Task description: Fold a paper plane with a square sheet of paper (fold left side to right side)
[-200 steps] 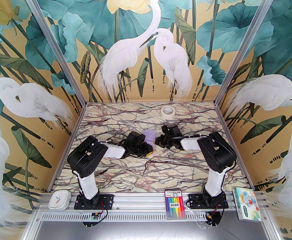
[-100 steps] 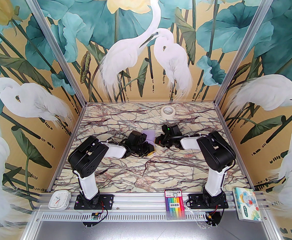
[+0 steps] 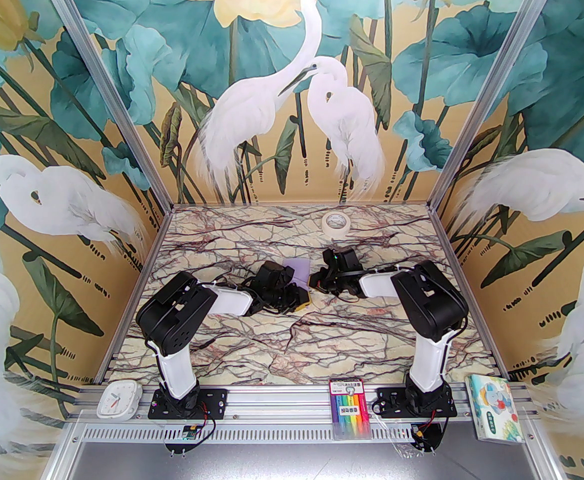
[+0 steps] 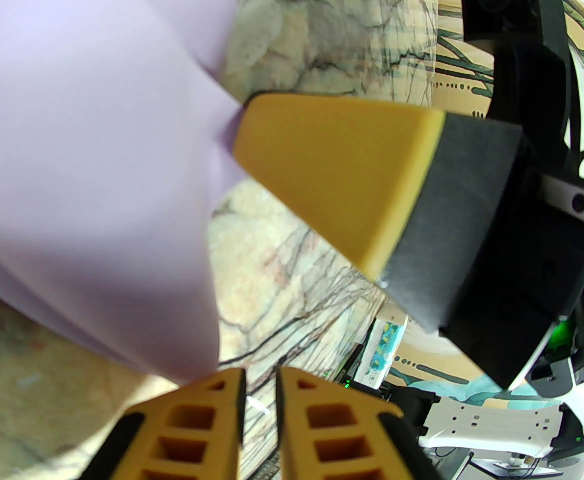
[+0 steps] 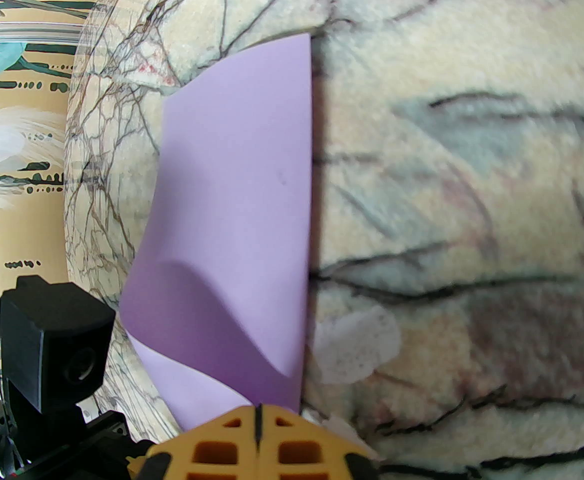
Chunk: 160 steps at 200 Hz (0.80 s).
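Marbled worktop (image 3: 322,338) carries a pale lavender square sheet of thin paper (image 5: 236,193), one side curled upward, on the arms' side of the white tape roll (image 3: 335,223). Beside it the right tool (image 5: 257,418) is pinched fully closed on the sheet's edge. The left tool (image 4: 260,383) stands a narrow slit apart, gripping nothing visible.

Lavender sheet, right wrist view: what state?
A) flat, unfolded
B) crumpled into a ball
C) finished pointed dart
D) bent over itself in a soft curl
D: the square sheet of paper bulges in a rounded curl along its left side, with a paler layer showing underneath near the camera, and no pressed crease is visible there.
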Motion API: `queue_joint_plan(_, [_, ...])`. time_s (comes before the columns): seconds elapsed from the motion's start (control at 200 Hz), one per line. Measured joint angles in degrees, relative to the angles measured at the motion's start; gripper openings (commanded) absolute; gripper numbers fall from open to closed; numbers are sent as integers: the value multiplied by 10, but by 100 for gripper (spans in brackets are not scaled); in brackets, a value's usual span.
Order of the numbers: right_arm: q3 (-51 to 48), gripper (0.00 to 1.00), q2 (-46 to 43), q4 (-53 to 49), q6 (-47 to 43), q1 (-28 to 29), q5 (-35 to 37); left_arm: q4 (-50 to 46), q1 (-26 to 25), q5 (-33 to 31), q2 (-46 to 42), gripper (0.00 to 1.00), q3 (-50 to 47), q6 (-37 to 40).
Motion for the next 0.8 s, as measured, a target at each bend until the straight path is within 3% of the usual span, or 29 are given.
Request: queue_joint_plan(0.8, [24,0,13,-23,-11,0,0,0,0,0,16,17,5,0])
